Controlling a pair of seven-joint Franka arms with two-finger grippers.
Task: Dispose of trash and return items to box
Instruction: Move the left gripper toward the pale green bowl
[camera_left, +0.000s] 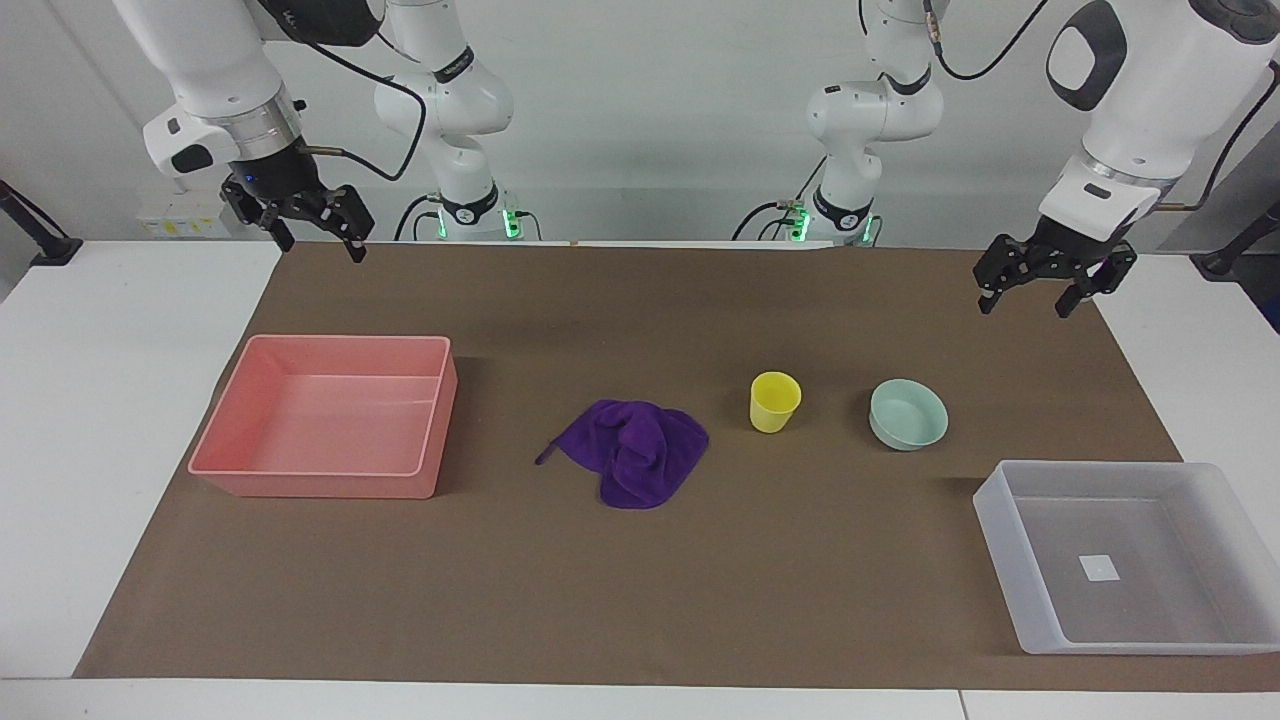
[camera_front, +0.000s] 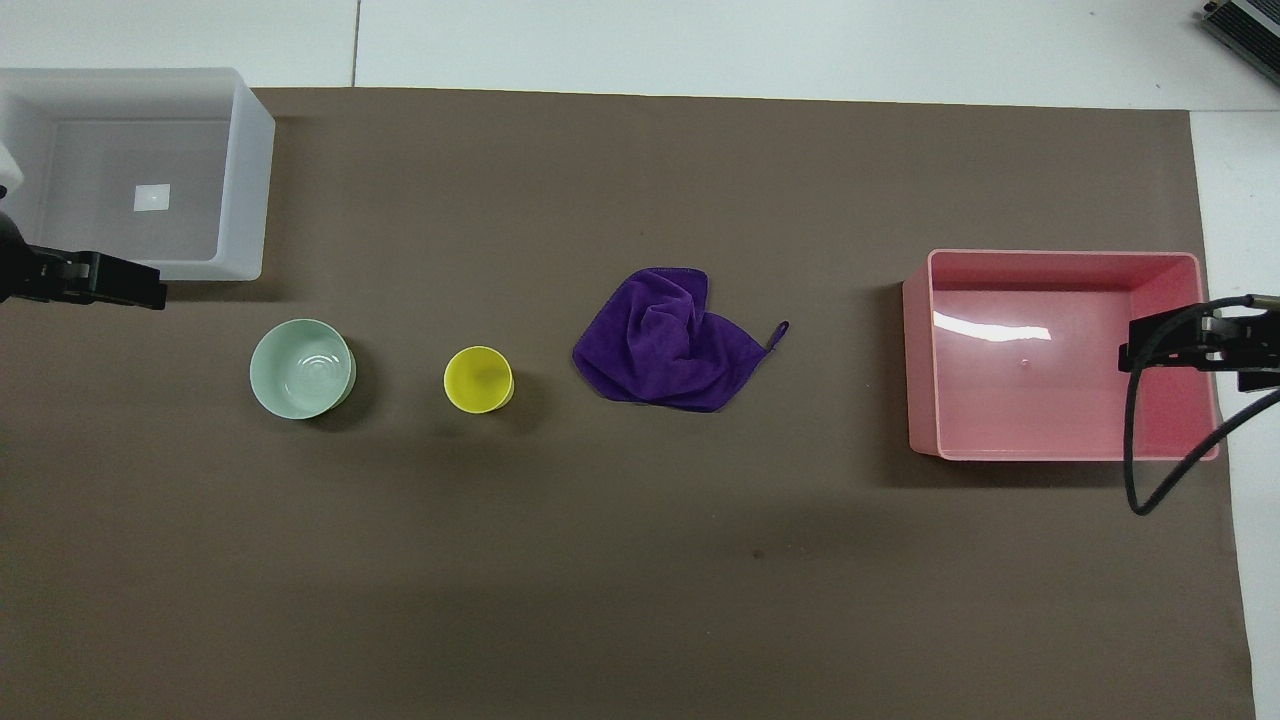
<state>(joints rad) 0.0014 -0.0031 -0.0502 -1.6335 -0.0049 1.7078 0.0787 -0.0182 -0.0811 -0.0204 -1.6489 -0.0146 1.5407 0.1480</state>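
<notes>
The purple cloth (camera_left: 635, 450) (camera_front: 668, 340) lies crumpled in the middle of the brown mat. The yellow cup (camera_left: 775, 401) (camera_front: 478, 379) stands upright beside it, toward the left arm's end. The mint-green bowl (camera_left: 908, 413) (camera_front: 300, 368) sits upright beside the cup, further toward that end. The translucent tray (camera_left: 1000, 520) (camera_front: 250, 150), with a white sticker on its floor, is empty at the left arm's end, farther from the robots than the bowl. My left gripper (camera_left: 1025, 307) (camera_front: 120, 285) hangs open and empty, high over the mat's edge by the tray. My right gripper (camera_left: 322, 250) (camera_front: 1160, 345) hangs open and empty, high over the pink bin's end.
A pink rectangular bin (camera_left: 420, 470) (camera_front: 925, 350) stands empty at the right arm's end of the mat. The brown mat (camera_left: 640, 600) covers most of the white table. A black cable (camera_front: 1135, 470) loops down from the right wrist.
</notes>
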